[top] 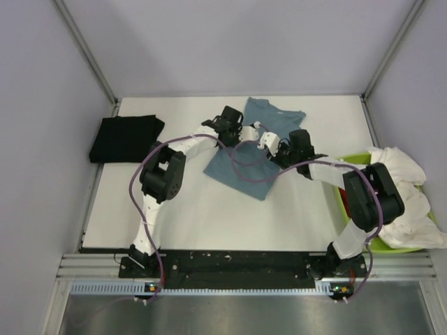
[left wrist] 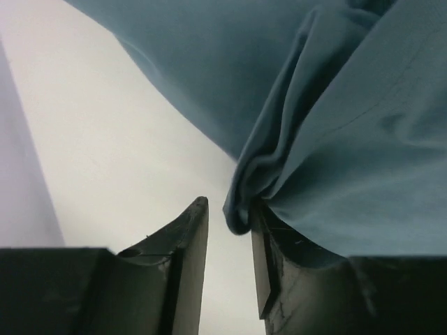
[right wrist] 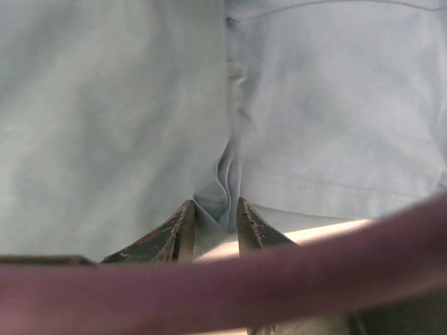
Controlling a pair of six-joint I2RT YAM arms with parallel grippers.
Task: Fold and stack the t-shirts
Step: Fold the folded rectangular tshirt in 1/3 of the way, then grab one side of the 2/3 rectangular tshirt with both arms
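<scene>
1. At the middle of the table [top: 209, 223] the slate-blue t-shirt [top: 241, 171] lay mostly flat, with both arms reaching over its upper half.
2. The right gripper [right wrist: 213, 222] was nearly closed, with a small pleat of the blue cloth lying loose between its tips.
3. The left gripper [left wrist: 229, 234] was narrow too. A rolled fold of the shirt's edge sat between its fingers and against one of them, but a sliver of gap showed on the other side, so I could not tell whether it was truly clamped.
4. The shirt looked light, limp and thin. It would likely sag and drag from any held point, and a shallow pinch could slip free.
5. The best hold seemed to be a doubled hem or a seam near a corner, taken deep in the jaws, with the two grips kept well apart so the cloth stayed taut while folding.
6. A black t-shirt [top: 126, 138] lay folded at the far left, and white t-shirts [top: 408, 202] were heaped in the lime-green bin [top: 380, 246] at the right, not yet folded.
</scene>
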